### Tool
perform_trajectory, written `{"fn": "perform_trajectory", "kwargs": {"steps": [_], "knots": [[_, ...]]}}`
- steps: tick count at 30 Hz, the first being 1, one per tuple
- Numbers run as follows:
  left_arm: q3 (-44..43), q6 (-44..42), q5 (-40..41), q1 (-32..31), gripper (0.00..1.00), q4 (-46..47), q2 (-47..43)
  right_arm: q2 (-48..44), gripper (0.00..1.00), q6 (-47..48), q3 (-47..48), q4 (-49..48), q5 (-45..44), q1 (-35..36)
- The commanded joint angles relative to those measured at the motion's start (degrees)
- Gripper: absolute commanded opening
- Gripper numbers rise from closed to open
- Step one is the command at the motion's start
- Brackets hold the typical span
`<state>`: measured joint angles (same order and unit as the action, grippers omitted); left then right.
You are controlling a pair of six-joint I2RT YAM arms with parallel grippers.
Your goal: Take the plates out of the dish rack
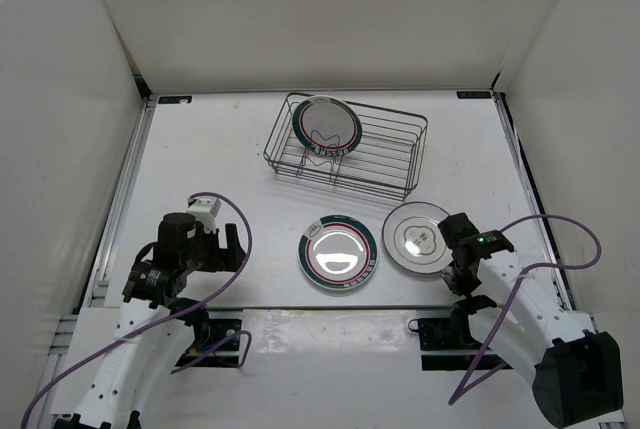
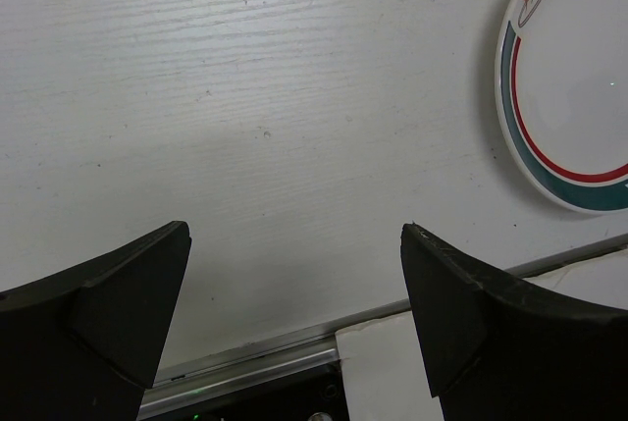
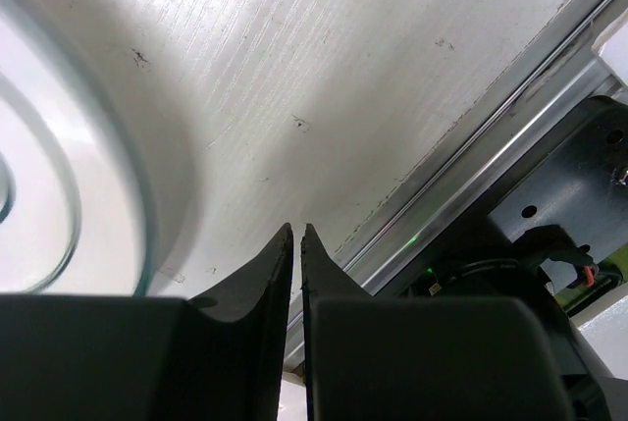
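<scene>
Has the left gripper (image 2: pixel 294 244) spread wide and empty at 7 o'clock, the right gripper (image 3: pixel 297 233) pressed shut on nothing at 5 o'clock beside the plain plate (image 1: pixel 417 239). Looks nearly done: one banded plate (image 1: pixel 339 253) out too, the last plate (image 1: pixel 326 124) standing in the dish rack (image 1: pixel 385 154) at 12 o'clock, needing a far reach and a rim pinch. Shows that rack only from the top view.

Plates cropped and blurred.
Up and right of the left gripper (image 2: pixel 294 231), jaws apart: banded-rim plate (image 2: pixel 579 87), cut off by the top and right edges. Left of the right gripper (image 3: pixel 297 233), jaws together: white plate (image 3: pixel 59 176), blurred, cut off by the left edge, motif unreadable.
</scene>
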<state>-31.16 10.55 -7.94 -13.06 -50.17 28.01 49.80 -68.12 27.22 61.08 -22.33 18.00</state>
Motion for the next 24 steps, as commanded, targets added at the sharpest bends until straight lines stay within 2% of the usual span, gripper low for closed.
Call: {"fn": "perform_trajectory", "kwargs": {"steps": [1,16,24], "knots": [[0.04,0.18,0.21,-0.12,1.0,-0.01,-0.41,-0.5,0.1,0.53,1.34,3.17,-1.67,0.02],[-0.04,0.09,0.12,-0.12,1.0,-0.1,-0.24,-0.93,0.12,1.93,3.62,4.58,-0.7,0.19],[0.04,0.18,0.12,-0.21,1.0,-0.19,-0.67,-7.52,0.14,7.29,6.25,1.85,5.27,-0.16]]}}
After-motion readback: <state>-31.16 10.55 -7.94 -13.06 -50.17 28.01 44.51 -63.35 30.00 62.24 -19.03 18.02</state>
